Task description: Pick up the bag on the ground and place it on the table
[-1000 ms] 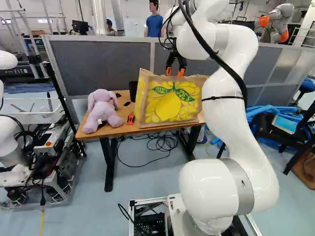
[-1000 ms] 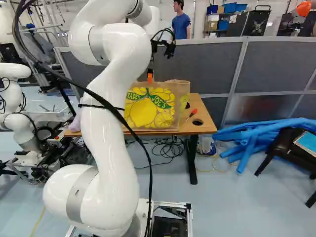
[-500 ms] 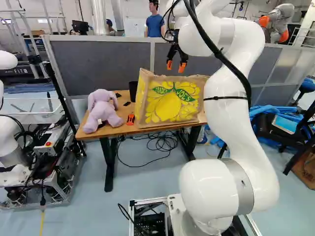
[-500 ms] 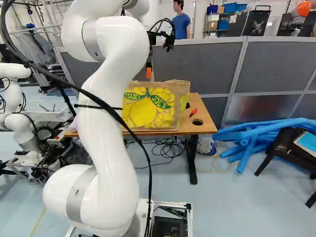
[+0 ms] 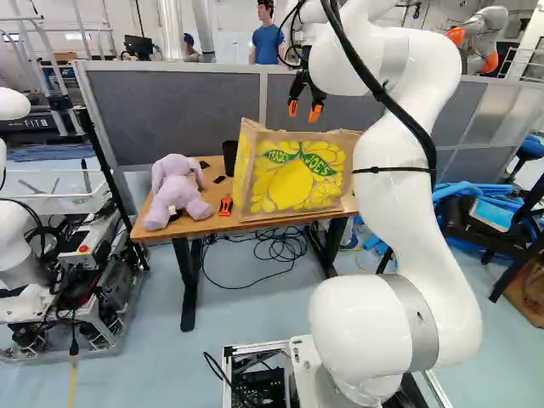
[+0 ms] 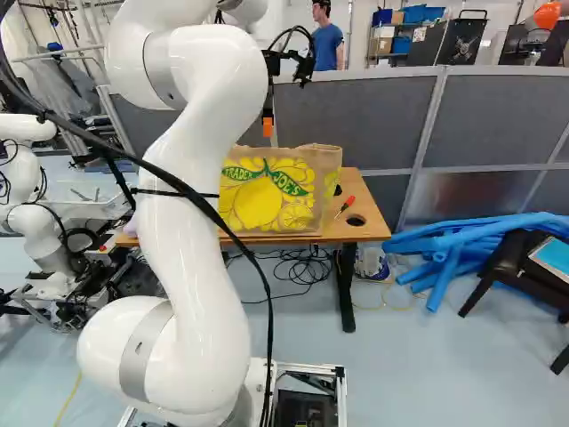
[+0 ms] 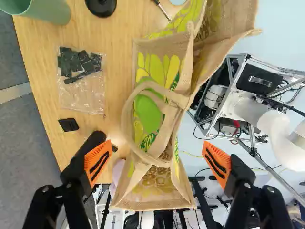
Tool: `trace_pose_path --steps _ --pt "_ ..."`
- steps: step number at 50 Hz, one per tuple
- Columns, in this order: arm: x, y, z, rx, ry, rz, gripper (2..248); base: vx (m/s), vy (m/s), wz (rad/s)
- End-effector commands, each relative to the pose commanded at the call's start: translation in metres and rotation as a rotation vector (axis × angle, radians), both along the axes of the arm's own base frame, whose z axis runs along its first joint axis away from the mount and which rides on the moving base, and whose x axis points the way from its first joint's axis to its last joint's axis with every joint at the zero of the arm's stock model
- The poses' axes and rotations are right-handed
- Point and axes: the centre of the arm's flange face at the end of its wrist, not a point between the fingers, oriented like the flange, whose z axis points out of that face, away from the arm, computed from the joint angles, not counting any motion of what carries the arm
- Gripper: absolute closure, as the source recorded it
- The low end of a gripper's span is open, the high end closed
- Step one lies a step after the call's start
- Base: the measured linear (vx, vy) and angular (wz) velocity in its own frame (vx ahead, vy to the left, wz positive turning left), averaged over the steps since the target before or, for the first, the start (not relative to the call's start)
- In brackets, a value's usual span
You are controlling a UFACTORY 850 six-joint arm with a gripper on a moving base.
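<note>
Back the open, orange-padded black gripper point(image 5: 304, 111), upper centre of the left base view, straight up so the boxy tan cloth bag point(image 5: 293, 176) isn't tugged by its looped handles point(image 7: 126, 117)

Purple plush toy point(image 5: 177, 192), blue tubes point(image 6: 458, 238) beside a black chair point(image 6: 505, 258)
</note>
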Motion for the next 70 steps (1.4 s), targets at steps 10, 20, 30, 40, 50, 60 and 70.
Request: trace_pose_path --steps 10,20,30,40,50,60,70 --pt "0.0000 0.0000 0.0000 0.000 0.000 0.000 3 0.000 0.000 0.000" --pt "0.0000 0.0000 0.0000 0.000 0.000 0.000 3 -0.063 -0.001 0.001" --pt "0.0000 0.0000 0.0000 0.000 0.000 0.000 3 -0.109 -0.001 0.008" --pt "0.0000 0.0000 0.0000 0.000 0.000 0.000 3 -0.116 0.000 0.010" --pt "0.0000 0.0000 0.0000 0.000 0.000 0.000 3 -0.118 0.000 0.010" --pt "0.0000 0.0000 0.0000 0.000 0.000 0.000 3 -0.114 0.001 0.011" --pt "0.0000 0.0000 0.0000 0.000 0.000 0.000 3 -0.116 -0.002 0.006"
